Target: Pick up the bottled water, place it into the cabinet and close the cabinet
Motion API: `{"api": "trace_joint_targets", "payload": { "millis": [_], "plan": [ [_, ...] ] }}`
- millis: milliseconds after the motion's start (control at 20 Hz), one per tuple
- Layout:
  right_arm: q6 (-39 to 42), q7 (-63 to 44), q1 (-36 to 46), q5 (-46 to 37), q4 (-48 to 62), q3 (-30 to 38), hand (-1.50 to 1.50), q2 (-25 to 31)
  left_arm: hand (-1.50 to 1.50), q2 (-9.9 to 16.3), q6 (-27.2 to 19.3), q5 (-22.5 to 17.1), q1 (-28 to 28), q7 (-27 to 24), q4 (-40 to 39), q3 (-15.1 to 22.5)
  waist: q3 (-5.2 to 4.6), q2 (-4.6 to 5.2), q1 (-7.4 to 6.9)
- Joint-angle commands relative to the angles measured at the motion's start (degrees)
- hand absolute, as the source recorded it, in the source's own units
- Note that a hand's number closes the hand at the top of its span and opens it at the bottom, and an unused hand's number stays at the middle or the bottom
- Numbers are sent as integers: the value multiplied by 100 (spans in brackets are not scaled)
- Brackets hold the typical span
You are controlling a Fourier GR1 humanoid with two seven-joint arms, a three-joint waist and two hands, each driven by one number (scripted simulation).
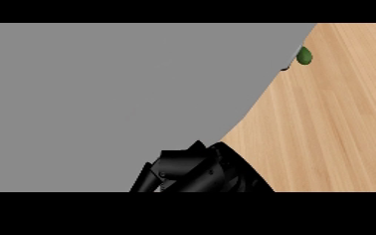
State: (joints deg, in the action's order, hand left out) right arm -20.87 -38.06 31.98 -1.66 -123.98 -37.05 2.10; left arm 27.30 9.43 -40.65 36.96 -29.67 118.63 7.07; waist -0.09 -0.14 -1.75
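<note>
We see the counter [323, 124] only at the right of the view: a pale wooden top with its grain running roughly up and down the frame, slightly slanted. A large flat grey panel [125, 99] covers the rest (we cannot tell what it belongs to), and its curved edge cuts across the wood from the upper right down toward the bottom middle. One thing lies on the wood: a small green object [304, 56], oval in outline, near the top, just beside the grey edge and partly tucked behind it. We cannot tell what it is.
</note>
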Motion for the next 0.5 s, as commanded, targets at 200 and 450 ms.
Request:
{"api": "trace_joint_targets", "payload": {
  "millis": [200, 450],
  "plan": [
    [402, 578, 1107, 746, 1729, 1262, 150, -206, 150, 212, 1006, -473, 540, -320, -367, -884, 4, 18, -10],
    [953, 1005, 1448, 976, 2833, 1810, 150, -210, 150, 129, 992, -587, 465, 4, -282, -949, 8, 27, 49]
  ]
}}
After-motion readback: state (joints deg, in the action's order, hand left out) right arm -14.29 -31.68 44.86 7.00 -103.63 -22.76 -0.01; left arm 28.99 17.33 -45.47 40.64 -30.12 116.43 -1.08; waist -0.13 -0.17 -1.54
